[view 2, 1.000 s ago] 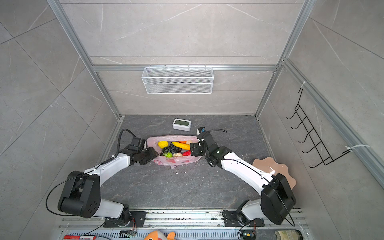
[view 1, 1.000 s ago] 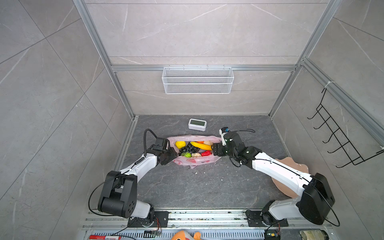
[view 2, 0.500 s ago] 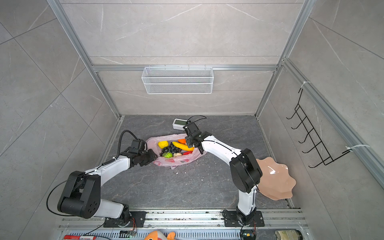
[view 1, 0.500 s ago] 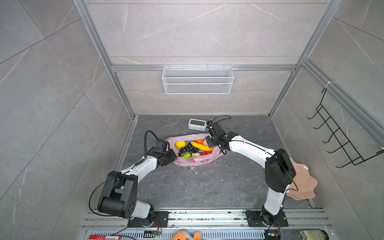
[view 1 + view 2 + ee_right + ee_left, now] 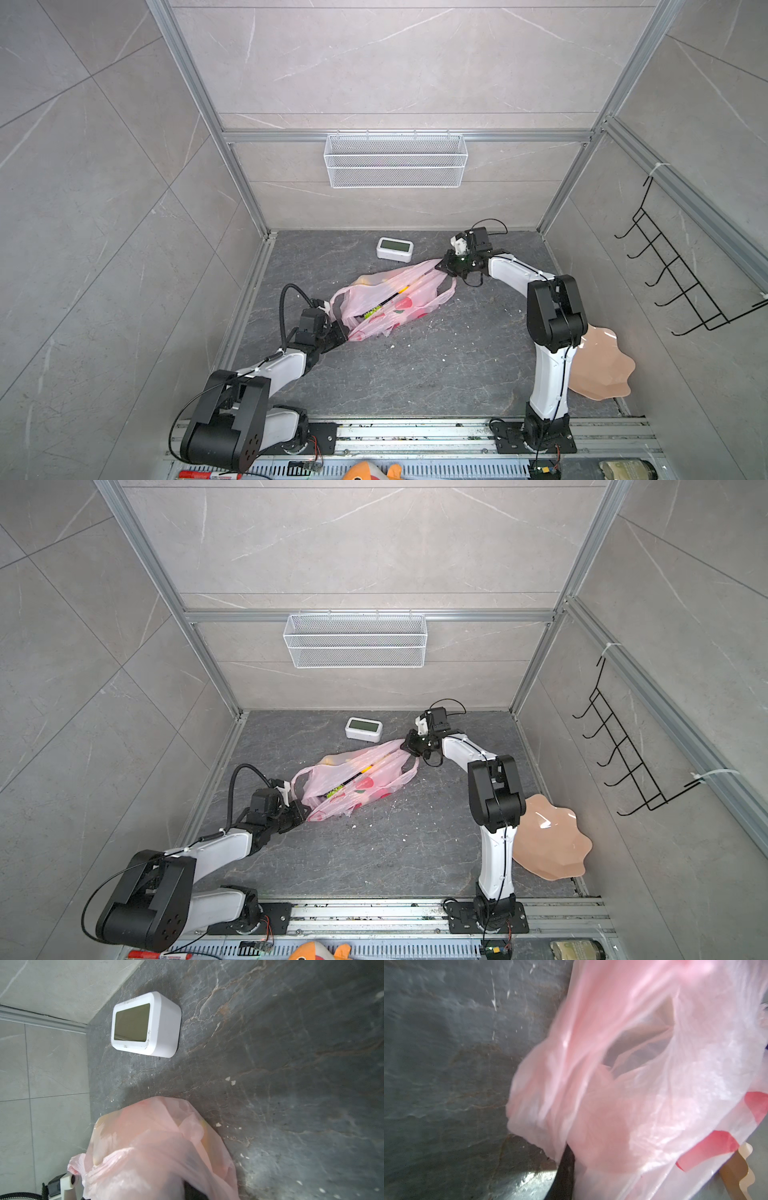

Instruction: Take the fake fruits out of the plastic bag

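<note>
Item: thin translucent pink plastic bag (image 5: 386, 299), lying stretched on the dark stone desk (image 5: 415, 374), just beside a white rectangular box (image 5: 395, 248) whose screen is showing nothing. The film is looking light, limp, slippery and easily torn, so bunched corners are probably offering the safest hold. The right pincer (image 5: 444, 268) is clamping the corner nearest the box, and the left pincer (image 5: 341, 332) is clamping the farthest end. Glossy fake fruits (image 5: 365, 280) are showing faintly inside. Red prints (image 5: 401, 305) only; no legible writing.

The pink plastic bag (image 5: 357, 777) lies stretched on a diagonal across the middle of the dark table (image 5: 374, 854). Its lower-left end is pinched in the left claw (image 5: 300, 811) and its upper-right end in the right claw (image 5: 409, 746). A white box (image 5: 363, 728) with a screen sits just above the bag.
</note>
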Robot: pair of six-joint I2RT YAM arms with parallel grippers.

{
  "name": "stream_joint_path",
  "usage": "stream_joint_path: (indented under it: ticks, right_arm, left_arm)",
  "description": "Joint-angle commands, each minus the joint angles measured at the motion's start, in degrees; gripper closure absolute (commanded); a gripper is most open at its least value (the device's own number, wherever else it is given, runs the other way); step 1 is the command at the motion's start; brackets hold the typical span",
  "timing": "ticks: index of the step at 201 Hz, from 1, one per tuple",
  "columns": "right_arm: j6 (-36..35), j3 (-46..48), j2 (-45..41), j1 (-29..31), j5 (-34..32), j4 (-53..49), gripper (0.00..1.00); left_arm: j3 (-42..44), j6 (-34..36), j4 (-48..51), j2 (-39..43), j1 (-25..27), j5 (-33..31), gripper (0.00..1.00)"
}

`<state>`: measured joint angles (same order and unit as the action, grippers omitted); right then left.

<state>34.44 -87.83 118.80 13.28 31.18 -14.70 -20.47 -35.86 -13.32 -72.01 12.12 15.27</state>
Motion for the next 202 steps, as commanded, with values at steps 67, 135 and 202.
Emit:
stream_joint_path:
  ticks: [67,135,202]
  right_arm:
    - [-7.04,2.05,-10.62,5.55,-13.48,-7.74,0.18]
    - [-8.24,3.01,-19.64,15.45,-42.30,-20.99,0.07]
    - [5.21,10.05,-20.20,27.58,-50.12,-18.91,0.08]
  left_arm:
    - [-18.46,6.86,29.68,0.55,10.31,-25.00,0.31]
    - [-25.91,7.13,43.96,1.60,16.97,-41.05,0.21]
    - [-38.61,19.74,42.88,-10.16,26.44,-52.63,0.16]
